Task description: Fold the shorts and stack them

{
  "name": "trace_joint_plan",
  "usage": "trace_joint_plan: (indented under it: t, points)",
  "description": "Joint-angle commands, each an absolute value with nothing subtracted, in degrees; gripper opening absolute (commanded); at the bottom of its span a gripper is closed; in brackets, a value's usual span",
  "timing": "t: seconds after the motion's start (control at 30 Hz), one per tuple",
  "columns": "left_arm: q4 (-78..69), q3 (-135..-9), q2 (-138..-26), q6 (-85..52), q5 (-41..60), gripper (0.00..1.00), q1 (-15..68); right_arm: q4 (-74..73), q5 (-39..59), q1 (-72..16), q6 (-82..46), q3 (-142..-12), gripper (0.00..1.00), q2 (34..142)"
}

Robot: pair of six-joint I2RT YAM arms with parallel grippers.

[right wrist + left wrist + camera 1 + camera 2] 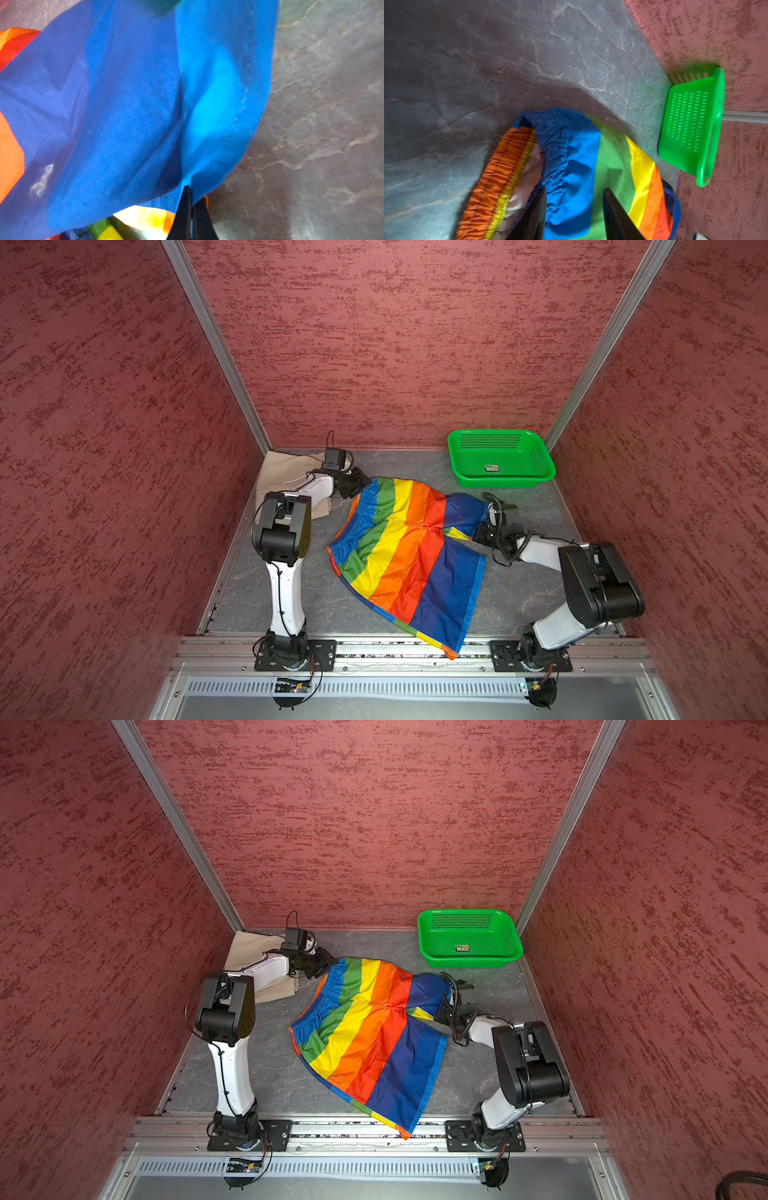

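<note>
While rainbow shorts (399, 547) lie mid-table: right gripper (192, 199) pinches blue leg hem (228, 124).
Left gripper (575, 190): jaws half-apart astride waistband (560, 145), not clamped.
Advice: close on waistband, lift both ends together, fold evenly.
Beige shorts (282, 468): far-left corner.

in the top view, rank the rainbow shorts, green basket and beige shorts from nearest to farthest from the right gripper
1. rainbow shorts: mid-table, their blue leg hem pinched in the right gripper.
2. green basket: back right corner, just behind the gripper.
3. beige shorts: far back left corner.
</note>
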State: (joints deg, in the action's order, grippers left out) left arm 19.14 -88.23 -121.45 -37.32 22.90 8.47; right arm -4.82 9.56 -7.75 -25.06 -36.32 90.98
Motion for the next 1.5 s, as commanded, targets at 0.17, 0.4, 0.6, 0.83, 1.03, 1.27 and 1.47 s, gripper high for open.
trace_joint_plan:
  t: [0.17, 0.4, 0.6, 0.83, 1.03, 1.27, 1.47]
  points:
    - [24.0, -89.0, -120.3, -33.0, 11.9, 0.55, 9.8, -4.9, 9.3, -7.7, -23.8, -39.2, 0.00, 91.9]
    - [17.5, -88.9, -123.1, -38.2, 21.0, 0.55, 10.3, -4.5, 9.2, -7.7, -23.9, -39.3, 0.00, 93.1]
    - [15.9, -89.7, -124.4, -40.4, 23.3, 0.06, 10.4, -3.6, 8.7, -7.6, -22.5, -39.7, 0.00, 92.5]
    - [15.9, -89.1, -122.5, -42.1, 25.6, 0.00, 4.8, -0.2, 2.0, -6.1, -21.8, -38.4, 0.00, 83.7]
    - [14.1, -83.6, -118.0, -42.1, 26.2, 0.00, -0.8, -0.9, -2.1, -5.1, -20.9, -35.2, 0.01, 73.4]
    - [12.1, -80.2, -118.0, -42.6, 27.9, 0.00, -1.5, -4.1, 5.3, -5.1, -27.1, -30.8, 0.26, 76.4]
    - [12.7, -80.0, -118.4, -42.9, 28.9, 0.53, -1.2, -6.8, 6.9, -5.1, -31.5, -28.9, 0.61, 80.3]
